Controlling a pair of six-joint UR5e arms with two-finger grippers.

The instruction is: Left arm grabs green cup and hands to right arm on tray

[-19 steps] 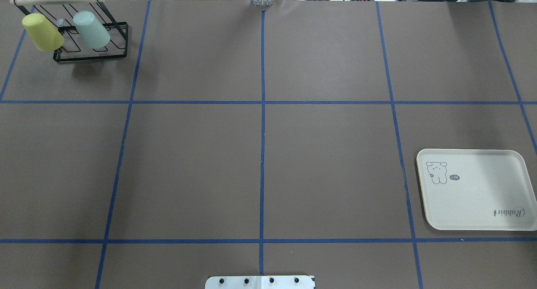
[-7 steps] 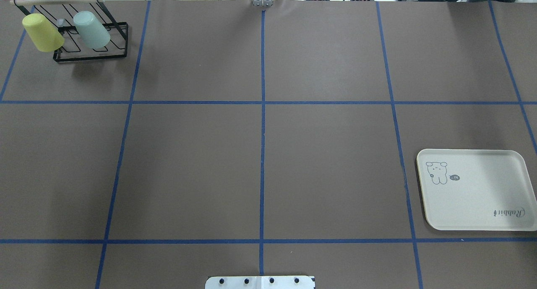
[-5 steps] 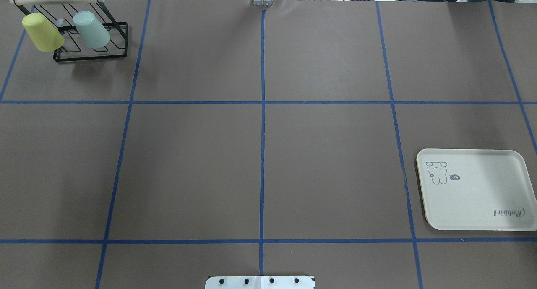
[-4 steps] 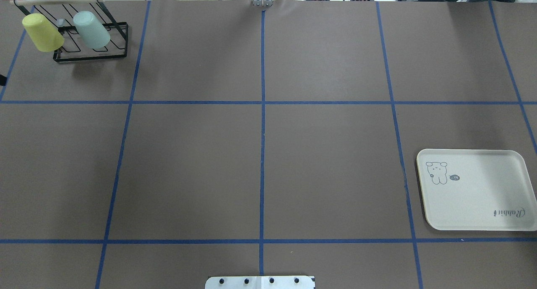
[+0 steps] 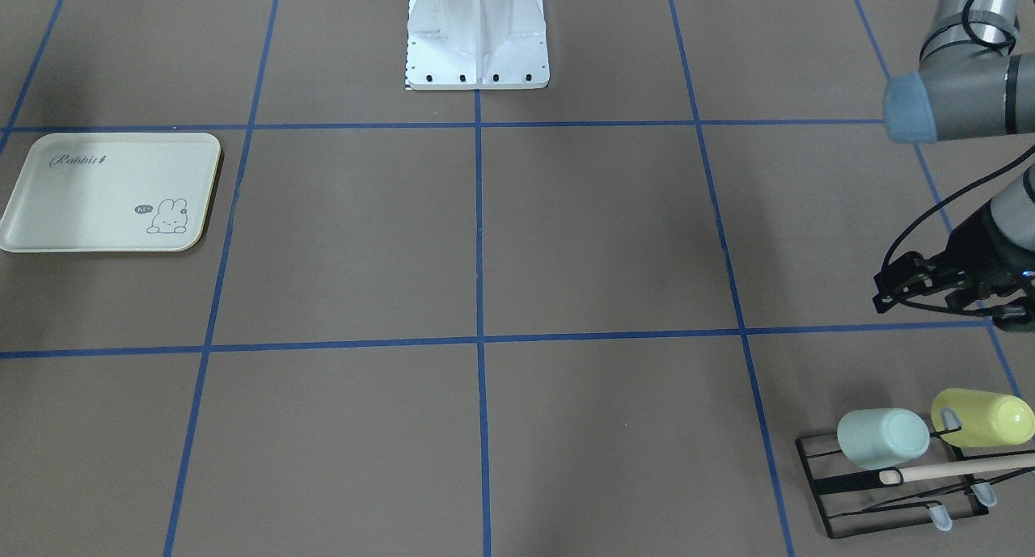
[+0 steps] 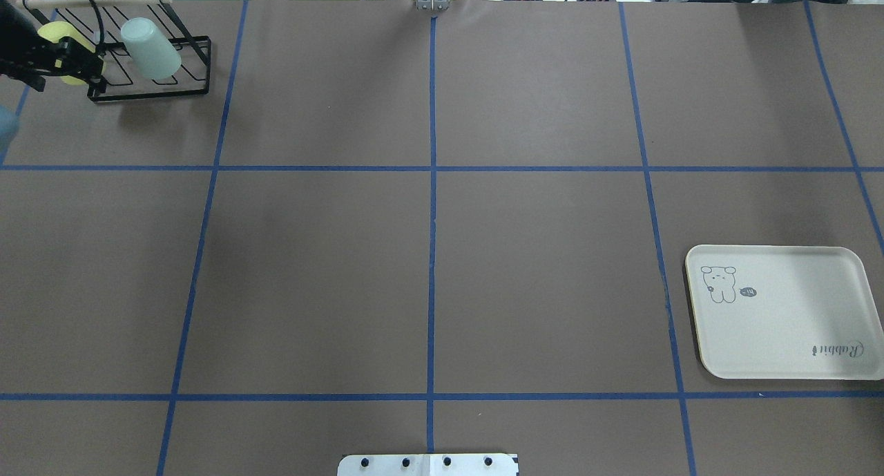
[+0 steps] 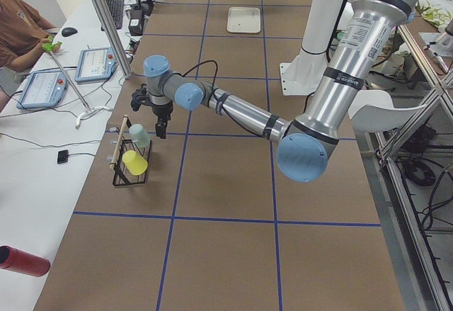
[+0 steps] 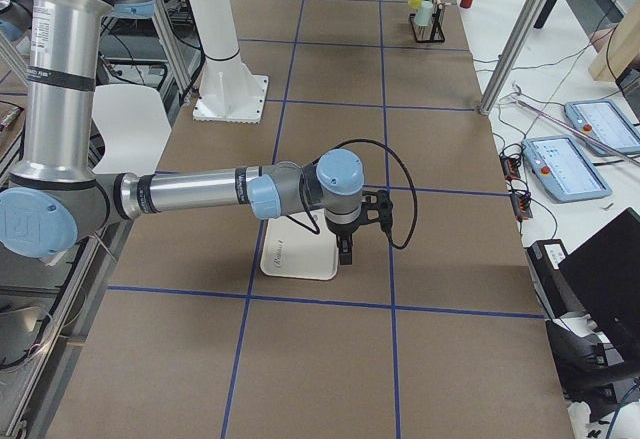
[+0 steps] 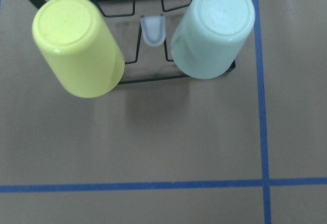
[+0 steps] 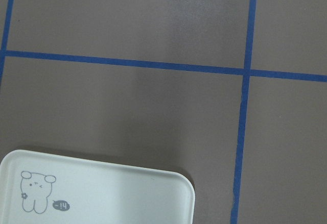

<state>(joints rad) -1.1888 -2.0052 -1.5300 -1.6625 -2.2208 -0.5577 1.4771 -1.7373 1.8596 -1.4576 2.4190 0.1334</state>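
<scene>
The green cup (image 6: pixel 150 48) hangs tilted on the black wire rack (image 6: pixel 186 89) at the far left corner, next to a yellow-green cup (image 9: pixel 79 45). It also shows in the left wrist view (image 9: pixel 212 30) and the front view (image 5: pixel 881 437). My left gripper (image 6: pixel 63 75) hovers open and empty above the rack's near left side, over the yellow-green cup and left of the green cup. The cream tray (image 6: pixel 780 313) lies at the near right. My right gripper (image 8: pixel 345 246) hangs over the tray's edge (image 8: pixel 300 264); I cannot tell whether it is open or shut.
The rack has a wooden bar (image 5: pixel 954 468) along its far side. Blue tape lines (image 6: pixel 431 168) divide the brown table. The robot's white base plate (image 5: pixel 477 56) sits at the near middle edge. An operator (image 7: pixel 21 35) sits beyond the table's far side.
My left arm has come in from the left edge and its gripper now hangs over the rack, covering most of the yellow-green cup. The cups and tray have not moved.
</scene>
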